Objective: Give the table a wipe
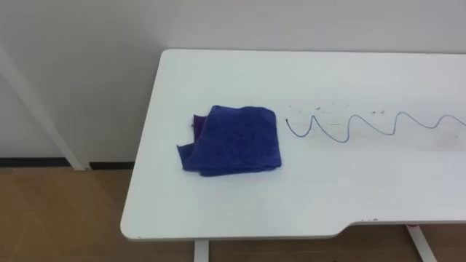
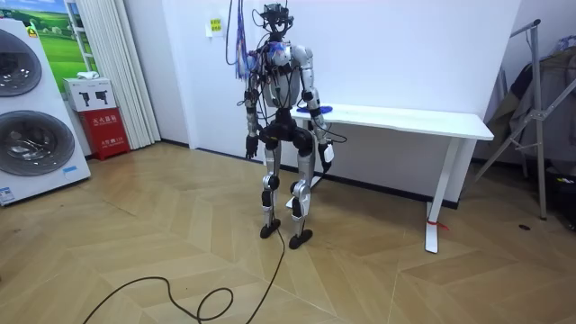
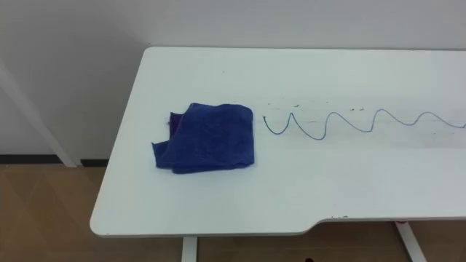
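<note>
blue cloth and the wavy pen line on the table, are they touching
Apart. The left eye view shows a strip of bare white table between the right edge of the blue cloth and the left end of the wavy pen line.

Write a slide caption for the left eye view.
Folded blue cloth lies on the white table, just left of a wavy blue pen line not yet wiped.

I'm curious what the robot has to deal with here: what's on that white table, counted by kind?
Cloths: 1, a folded blue cloth; the purple edge at its left may be part of it.
Pen marks: 1, a blue wavy line right of the cloth.
Total: 2 on the table.
</note>
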Motion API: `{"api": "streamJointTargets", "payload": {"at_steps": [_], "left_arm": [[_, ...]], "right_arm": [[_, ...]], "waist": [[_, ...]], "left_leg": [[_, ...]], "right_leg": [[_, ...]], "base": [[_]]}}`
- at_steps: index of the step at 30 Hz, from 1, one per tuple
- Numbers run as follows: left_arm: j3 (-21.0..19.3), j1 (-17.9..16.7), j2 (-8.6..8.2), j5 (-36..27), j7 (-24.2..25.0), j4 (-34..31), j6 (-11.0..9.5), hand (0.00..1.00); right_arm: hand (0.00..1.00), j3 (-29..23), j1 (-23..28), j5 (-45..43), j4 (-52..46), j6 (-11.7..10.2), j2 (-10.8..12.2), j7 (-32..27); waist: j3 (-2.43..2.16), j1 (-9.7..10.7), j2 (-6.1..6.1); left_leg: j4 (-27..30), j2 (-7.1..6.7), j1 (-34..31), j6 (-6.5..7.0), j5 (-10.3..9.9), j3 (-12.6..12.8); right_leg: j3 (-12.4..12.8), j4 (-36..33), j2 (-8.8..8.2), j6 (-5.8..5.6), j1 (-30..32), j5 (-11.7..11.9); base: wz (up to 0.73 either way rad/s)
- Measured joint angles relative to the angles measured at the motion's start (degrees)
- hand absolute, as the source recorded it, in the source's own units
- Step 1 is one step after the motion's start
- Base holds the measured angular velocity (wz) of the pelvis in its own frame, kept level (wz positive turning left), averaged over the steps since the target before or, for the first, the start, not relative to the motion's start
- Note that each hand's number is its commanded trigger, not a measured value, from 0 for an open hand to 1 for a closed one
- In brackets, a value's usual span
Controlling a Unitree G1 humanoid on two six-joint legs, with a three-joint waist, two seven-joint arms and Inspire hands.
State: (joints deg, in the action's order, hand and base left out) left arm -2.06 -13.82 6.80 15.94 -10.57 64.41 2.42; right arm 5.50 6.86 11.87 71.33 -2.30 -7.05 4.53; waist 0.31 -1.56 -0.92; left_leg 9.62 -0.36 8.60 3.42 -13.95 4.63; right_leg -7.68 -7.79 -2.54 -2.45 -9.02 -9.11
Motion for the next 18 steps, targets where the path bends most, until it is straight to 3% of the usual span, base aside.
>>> {"api": "streamJointTargets", "payload": {"at_steps": [18], "left_arm": [[-0.2, 0.5, 0.11, -0.1, -0.1, 0.0, 0.2, 0.0]], "right_arm": [[0.0, 0.0, 0.0, 0.2, 0.5, 0.2, 0.0, 0.5]], "waist": [[0.13, -0.1, -0.28]], "left_leg": [[0.1, 0.0, 0.3, 0.0, 0.0, 0.0]], "right_leg": [[0.3, 0.0, 0.05, 0.0, 0.0, 0.0]], "base": [[0.0]]}}
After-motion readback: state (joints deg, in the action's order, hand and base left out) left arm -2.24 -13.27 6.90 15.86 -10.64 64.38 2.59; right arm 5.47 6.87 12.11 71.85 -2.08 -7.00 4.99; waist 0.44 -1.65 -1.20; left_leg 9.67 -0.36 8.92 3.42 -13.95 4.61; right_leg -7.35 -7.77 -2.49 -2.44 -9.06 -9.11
